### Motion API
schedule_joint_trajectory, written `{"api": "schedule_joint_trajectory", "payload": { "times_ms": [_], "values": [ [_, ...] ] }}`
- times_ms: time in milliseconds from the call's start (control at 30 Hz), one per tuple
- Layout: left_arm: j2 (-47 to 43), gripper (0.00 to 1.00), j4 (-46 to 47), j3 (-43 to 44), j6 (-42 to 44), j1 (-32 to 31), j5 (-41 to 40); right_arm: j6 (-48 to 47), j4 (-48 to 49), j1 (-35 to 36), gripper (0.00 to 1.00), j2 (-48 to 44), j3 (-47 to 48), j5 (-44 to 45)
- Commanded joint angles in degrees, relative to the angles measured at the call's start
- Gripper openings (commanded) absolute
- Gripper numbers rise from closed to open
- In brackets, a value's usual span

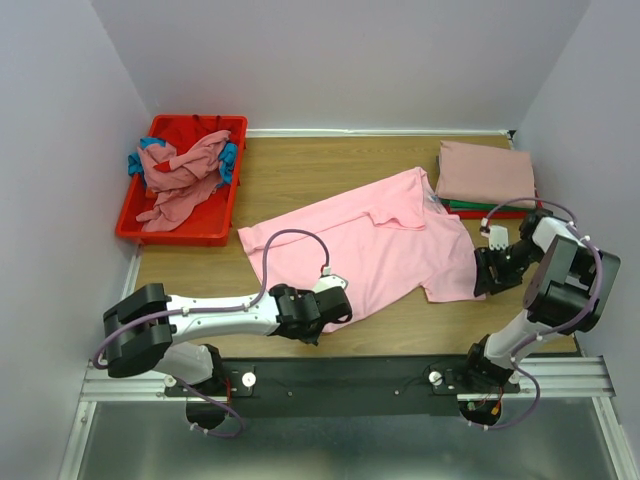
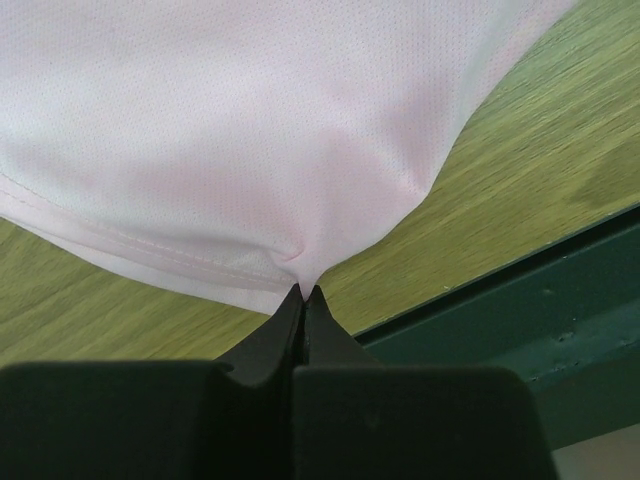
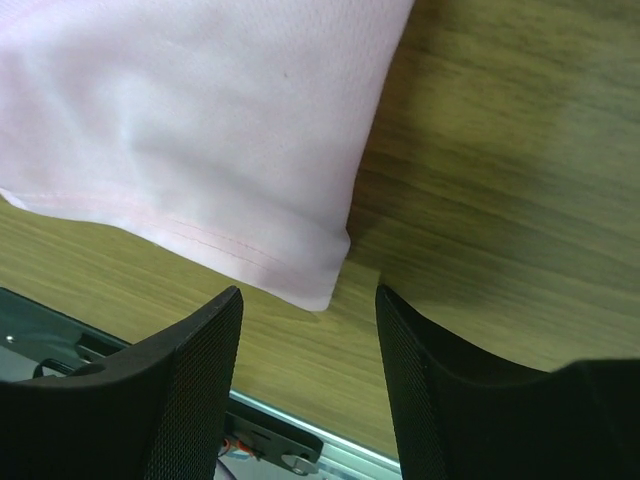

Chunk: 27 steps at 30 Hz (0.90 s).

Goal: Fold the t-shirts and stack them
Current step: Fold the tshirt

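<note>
- Top external view is showing the bright pink short-sleeved cloth t-shirt (image 1: 380,235) lying spread and slanted across the middle of the wooden table (image 1: 320,170), with one crease running across its upper part.
- Left pincer (image 2: 303,292) is biting the pink t-shirt's near hem, jaws closed on a small tuck of cloth by the table's near edge.
- Right pincer (image 3: 308,292) is hanging with jaws apart, a hemmed corner of the shirt lying between them, nothing gripped.
- Risk: the left bite is looking thin, so a firm pull may be slipping it free.
- Risk: if the right pincer is closing just off that corner, only one side would be lifting and the cloth bunching.
- Red rectangular plastic bin (image 1: 215,228), far left, is holding a crumpled dusty-rose shirt (image 1: 185,175) over teal cloth (image 1: 228,160).
- Folded dusty-rose shirt (image 1: 485,172) is topping a far-right stack, green and red edges (image 1: 480,208) showing beneath; the right arm is working close and could nudge it.
</note>
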Motion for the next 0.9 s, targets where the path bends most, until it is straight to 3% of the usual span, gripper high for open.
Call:
{"api": "schedule_joint_trajectory", "payload": {
  "times_ms": [0,433,600,667,800,867],
  "values": [
    [-1.3,0.02,0.8,-0.5,0.0,0.0,0.4,1.1,2.6,0.3,0.61,-1.3,-2.0,5.7],
    [-1.2,0.02,0.6,-0.5,-0.4,-0.2,0.2,3.6,4.4,4.1,0.41,-0.2,-3.6,3.6],
    [-1.2,0.02,0.5,-0.6,-0.4,-0.4,0.1,4.0,4.4,4.1,0.21,-0.1,-3.7,3.6],
    [-1.2,0.02,0.4,-0.6,-0.5,-0.5,0.0,4.0,4.3,4.1,0.19,-0.2,-3.7,3.6],
    [-1.3,0.02,0.4,-0.5,-0.7,-0.6,-0.1,4.3,4.3,4.1,0.00,-1.8,-2.9,3.7],
    [-1.4,0.02,0.2,-0.5,-0.8,-0.7,-0.2,4.7,4.3,4.1,0.00,-2.7,-2.3,3.5]
  ]
}}
